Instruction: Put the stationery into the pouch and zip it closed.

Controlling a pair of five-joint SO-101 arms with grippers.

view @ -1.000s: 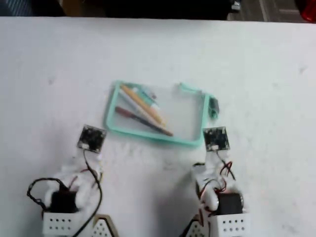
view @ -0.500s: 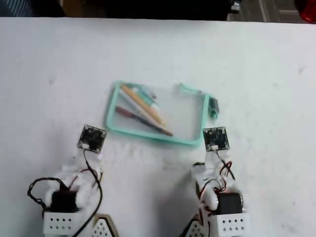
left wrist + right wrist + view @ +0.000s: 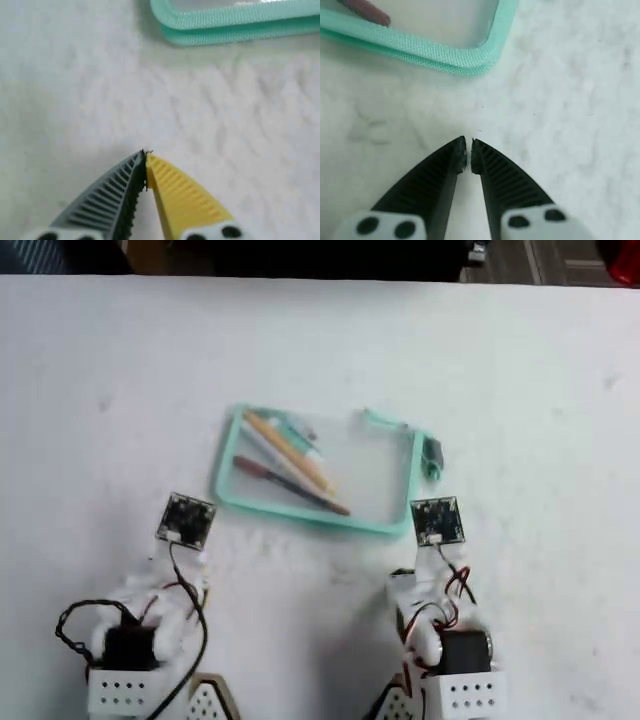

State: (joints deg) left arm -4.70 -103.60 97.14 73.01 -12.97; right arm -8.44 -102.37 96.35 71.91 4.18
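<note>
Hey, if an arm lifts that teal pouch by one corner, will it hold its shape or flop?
Probably flops: the pouch looks like thin clear film with a soft fabric rim. The pens inside would likely slide toward the low end.

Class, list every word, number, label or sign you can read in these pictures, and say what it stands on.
None can be read.
Any print on the stationery in the pouch is too blurred.
Marks on the arms' circuit boards are too small.
</note>
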